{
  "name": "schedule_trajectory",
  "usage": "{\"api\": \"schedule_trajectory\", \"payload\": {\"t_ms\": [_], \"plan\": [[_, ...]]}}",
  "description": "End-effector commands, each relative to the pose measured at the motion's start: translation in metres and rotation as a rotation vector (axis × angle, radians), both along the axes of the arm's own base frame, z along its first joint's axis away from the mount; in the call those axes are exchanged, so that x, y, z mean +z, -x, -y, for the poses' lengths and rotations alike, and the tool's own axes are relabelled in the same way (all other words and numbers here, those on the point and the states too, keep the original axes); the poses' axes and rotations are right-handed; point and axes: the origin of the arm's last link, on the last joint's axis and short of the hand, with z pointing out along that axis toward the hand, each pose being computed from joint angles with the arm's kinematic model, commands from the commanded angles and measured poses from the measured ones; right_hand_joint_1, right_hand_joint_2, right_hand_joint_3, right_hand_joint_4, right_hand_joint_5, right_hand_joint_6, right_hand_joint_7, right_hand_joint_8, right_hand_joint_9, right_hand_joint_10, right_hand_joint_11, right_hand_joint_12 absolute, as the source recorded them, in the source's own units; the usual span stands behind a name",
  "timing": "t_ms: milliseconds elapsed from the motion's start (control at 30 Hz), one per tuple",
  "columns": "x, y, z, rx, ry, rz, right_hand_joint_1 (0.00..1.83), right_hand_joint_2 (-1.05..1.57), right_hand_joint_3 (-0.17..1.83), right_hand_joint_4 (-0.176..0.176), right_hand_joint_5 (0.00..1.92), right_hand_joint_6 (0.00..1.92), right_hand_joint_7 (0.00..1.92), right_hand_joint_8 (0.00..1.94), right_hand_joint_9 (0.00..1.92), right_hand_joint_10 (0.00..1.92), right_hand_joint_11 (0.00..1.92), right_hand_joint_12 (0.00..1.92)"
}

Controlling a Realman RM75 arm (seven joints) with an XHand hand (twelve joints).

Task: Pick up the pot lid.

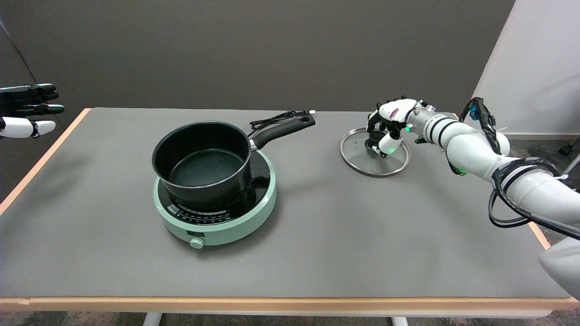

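Note:
The glass pot lid [360,158], with a metal rim and a black knob [374,137], lies on the grey table at the right rear. My right hand [392,121] is directly over it. Its fingers curl down around the knob from the far side, and the thumb presses in from the near side, so the hand grips the knob. The lid still looks to rest on the table top. Whether its rim has left the surface I cannot tell.
A black saucepan [201,163] with a long handle [283,130] sits on a mint-green induction cooker [226,226] left of centre. A black cable [276,118] lies behind the handle. The idle left hand [27,111] hangs at the upper left.

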Motion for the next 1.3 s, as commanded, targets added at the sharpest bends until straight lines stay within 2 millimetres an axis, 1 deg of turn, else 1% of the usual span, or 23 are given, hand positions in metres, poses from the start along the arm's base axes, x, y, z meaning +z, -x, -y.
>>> {"api": "schedule_trajectory", "payload": {"t_ms": [33,233,467,800,833,900,933,967,1300], "plan": [[0.0012,0.0113,-0.002,-0.042,0.004,-0.001,0.84,0.57,0.91,0.173,0.63,0.35,0.77,0.26,0.76,0.58,0.43,0.9],[0.0007,0.0125,-0.0023,-0.044,0.003,0.0,0.84,0.57,0.91,0.176,0.64,0.36,0.77,0.26,0.76,0.59,0.44,0.91],[-0.0006,0.0125,-0.0019,-0.043,0.001,0.001,0.84,0.58,0.89,0.176,0.66,0.43,0.79,0.28,0.78,0.6,0.44,0.91],[-0.0019,0.0115,-0.0014,-0.039,-0.002,0.002,0.86,0.64,0.86,0.176,0.71,0.64,0.88,0.4,0.82,0.66,0.47,0.91],[-0.0019,0.0113,-0.0014,-0.038,-0.002,0.002,0.86,0.67,0.82,0.176,0.72,0.65,0.88,0.42,0.82,0.65,0.47,0.9],[-0.0021,0.0111,-0.0013,-0.037,-0.003,0.001,0.87,0.69,0.83,0.176,0.72,0.68,0.88,0.43,0.83,0.66,0.48,0.91],[-0.0024,0.0109,-0.0012,-0.035,-0.004,0.001,0.88,0.68,0.86,0.176,0.72,0.7,0.89,0.43,0.83,0.66,0.48,0.93],[-0.0025,0.0108,-0.0011,-0.034,-0.004,0.0,0.85,0.69,0.93,0.176,0.71,0.74,0.89,0.47,0.82,0.68,0.49,0.93],[-0.0041,0.0112,-0.0013,-0.027,-0.01,-0.006,0.95,0.79,0.92,0.176,0.72,0.88,0.92,0.51,0.84,0.68,0.52,1.02]]}}
